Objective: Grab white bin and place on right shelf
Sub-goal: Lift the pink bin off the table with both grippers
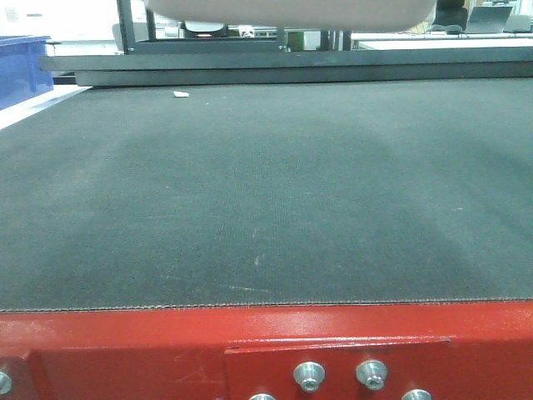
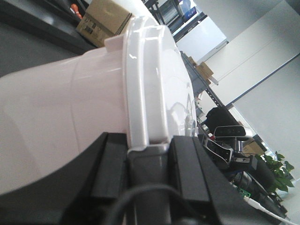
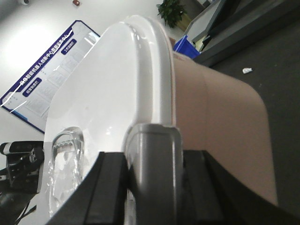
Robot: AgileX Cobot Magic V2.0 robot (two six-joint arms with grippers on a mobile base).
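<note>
The white bin (image 1: 291,12) hangs above the table, and only its pale underside shows at the top edge of the front view. In the left wrist view its pinkish wall (image 2: 70,103) and white lid rim take up the left and centre. My left gripper (image 2: 149,144) is shut on the grey clasp (image 2: 147,178) at the bin's rim. From the right wrist, the white lid (image 3: 103,84) and pinkish side (image 3: 220,108) show. My right gripper (image 3: 154,157) is shut on the grey clasp (image 3: 152,145) at that end. The right shelf is out of view.
Below lies a red-framed table (image 1: 125,333) with a dark mat top (image 1: 250,208). A small white scrap (image 1: 180,94) lies on the mat far left. A blue crate (image 1: 21,67) stands at the left. A cardboard box (image 2: 103,18) sits beyond the bin.
</note>
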